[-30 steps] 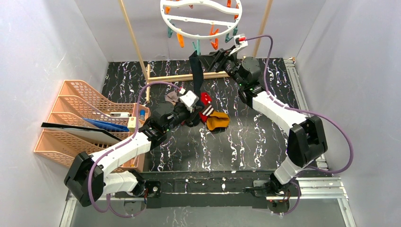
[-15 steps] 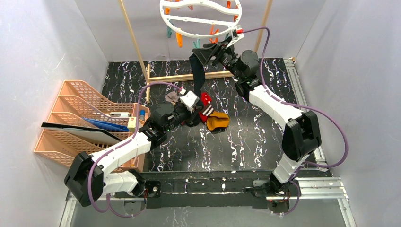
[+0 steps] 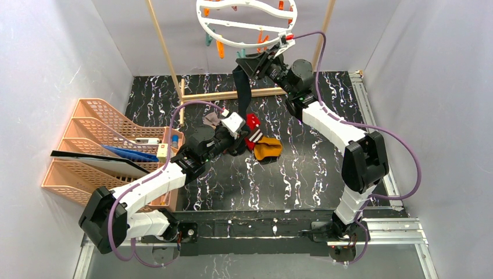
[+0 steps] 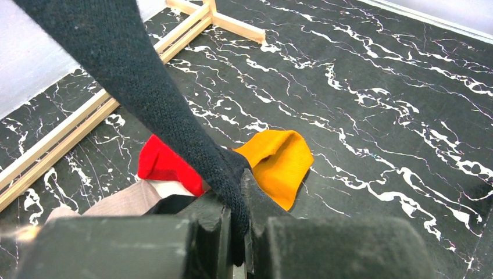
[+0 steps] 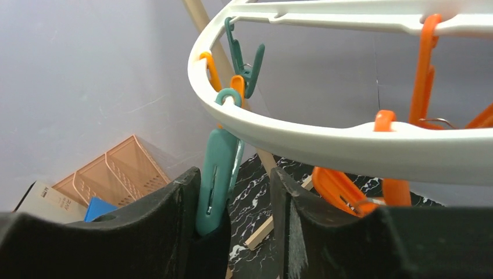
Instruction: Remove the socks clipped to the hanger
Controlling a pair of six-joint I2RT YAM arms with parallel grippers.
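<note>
The counter (image 3: 325, 168) is black, stone-look, veined white. Above it hangs the hanger (image 5: 325, 142), a smooth white plastic ring with orange clips (image 5: 423, 64) dangling. At the left stands an orange mesh tray (image 3: 93, 125); a box (image 5: 43, 200) in it carries small print, too fine to read. A dark sock (image 4: 134, 75), ribbed knit, stretches from under the ring down to the left tool (image 4: 237, 200), which is pinched tight on its lower end. The right tool (image 5: 235, 180) is parted, its black fingers straddling a teal clip (image 5: 214, 174) that seems to hold the sock's top. On the counter, just beside the left tool, lie a mustard sock (image 4: 279, 163), a red sock (image 4: 163, 163) and a beige sock (image 4: 119, 203), soft and crumpled.
</note>
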